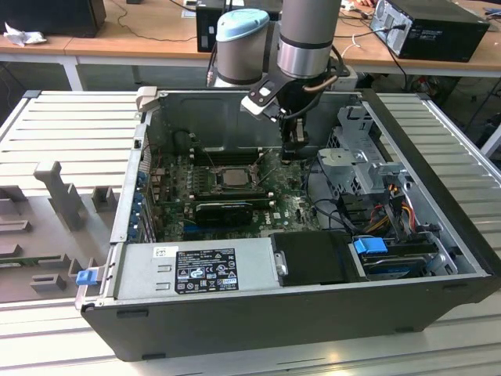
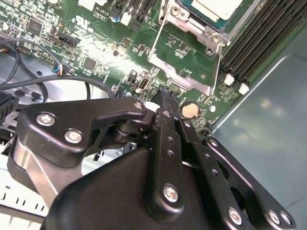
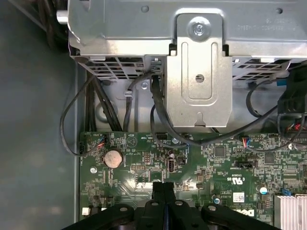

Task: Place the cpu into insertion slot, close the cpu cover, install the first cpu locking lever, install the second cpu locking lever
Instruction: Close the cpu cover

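One arm works here, and its fingers [image 3: 157,192] are pressed together with nothing between them; in the second wrist view the same closed fingers [image 2: 165,125] stand tall and dark over the green board [image 2: 91,45].

In the exterior view the fingers [image 1: 294,149] hang inside the open case [image 1: 235,313], which lies on the ribbed bench [image 1: 70,117]. The cpu [image 1: 232,177] sits at about 8 o'clock from them, near but apart, and we judge it already seated flat in the slot [image 1: 213,182].

In the second wrist view the cpu [image 2: 216,6] shows its dull silver top. Between it and the fingertips lies a thin silver frame that we take for the cover [image 2: 181,75]. It is off the chip, with green board showing through its window, so we judge the cover not yet closed. Its free edge is the part nearest the fingers, just short of their tip, and that edge runs crosswise to the line from fingers to cpu. The hinge side lies farther off, against the slot.

We cannot tell the two levers apart from the frame's own edges.

A coin cell [image 2: 190,110] sits on the board just beside the fingertip, and in the first wrist view the coin cell [image 3: 113,157] lies near the fingers.
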`<action>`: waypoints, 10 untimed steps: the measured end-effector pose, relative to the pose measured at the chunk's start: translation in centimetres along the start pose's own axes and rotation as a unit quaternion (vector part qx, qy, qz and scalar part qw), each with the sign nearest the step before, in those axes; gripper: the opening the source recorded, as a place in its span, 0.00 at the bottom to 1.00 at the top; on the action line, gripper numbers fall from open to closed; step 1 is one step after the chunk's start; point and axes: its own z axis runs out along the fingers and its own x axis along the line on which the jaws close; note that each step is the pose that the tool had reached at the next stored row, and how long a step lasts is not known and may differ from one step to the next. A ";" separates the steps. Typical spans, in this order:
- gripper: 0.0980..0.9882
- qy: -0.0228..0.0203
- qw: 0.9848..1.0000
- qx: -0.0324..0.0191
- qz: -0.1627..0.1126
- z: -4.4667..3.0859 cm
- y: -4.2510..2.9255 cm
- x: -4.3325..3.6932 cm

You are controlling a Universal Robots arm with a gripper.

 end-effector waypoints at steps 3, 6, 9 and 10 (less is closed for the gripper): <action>0.01 0.000 1.000 0.000 0.000 0.32 -0.05 -0.01; 0.01 0.000 1.000 0.000 0.000 0.34 -0.50 0.00; 0.01 0.000 1.000 0.000 0.000 0.32 -1.15 -0.01; 0.01 0.000 1.000 0.000 0.000 0.31 -1.27 -0.01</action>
